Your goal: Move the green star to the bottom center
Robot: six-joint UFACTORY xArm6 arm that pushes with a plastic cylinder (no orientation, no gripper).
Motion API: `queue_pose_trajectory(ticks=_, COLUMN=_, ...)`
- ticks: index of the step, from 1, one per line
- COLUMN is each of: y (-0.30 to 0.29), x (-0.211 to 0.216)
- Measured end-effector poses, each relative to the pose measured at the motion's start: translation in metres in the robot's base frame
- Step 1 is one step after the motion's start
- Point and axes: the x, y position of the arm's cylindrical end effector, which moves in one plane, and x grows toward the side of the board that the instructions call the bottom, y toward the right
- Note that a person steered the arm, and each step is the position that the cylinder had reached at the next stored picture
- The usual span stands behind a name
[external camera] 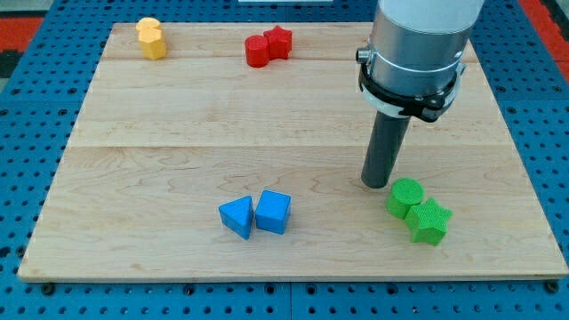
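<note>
Far at the view's top left, two yellow blocks (152, 38) huddled together, then a red cylinder (257, 51) touching a red star (278, 42) at the top, all well apart from the work; lower down, near the bottom centre, a blue triangular block (236, 217) pressed against a blue cube (273, 212), sitting about where the star is meant to go and so likely in the way. Further right, my tip (376, 184) planted on the wooden board (178, 133), holding nothing, being a bare rod, and standing just beside the green cylinder (405, 196) at its upper left. Last, at the lower right, the green star (428, 221), touching the cylinder and lying beyond it from the rod, so probably needing an approach from the right side for a leftward push.
</note>
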Motion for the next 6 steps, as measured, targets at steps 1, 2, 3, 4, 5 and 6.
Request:
queue_pose_trajectory(ticks=1, y=0.000, x=0.002)
queue_pose_trajectory(ticks=2, y=0.000, x=-0.003)
queue_pose_trajectory(ticks=3, y=0.003, x=-0.005)
queue_pose_trajectory(ticks=4, y=0.062, x=-0.006)
queue_pose_trajectory(ticks=5, y=0.095, x=0.046)
queue_pose_trajectory(ticks=6, y=0.022, x=0.077)
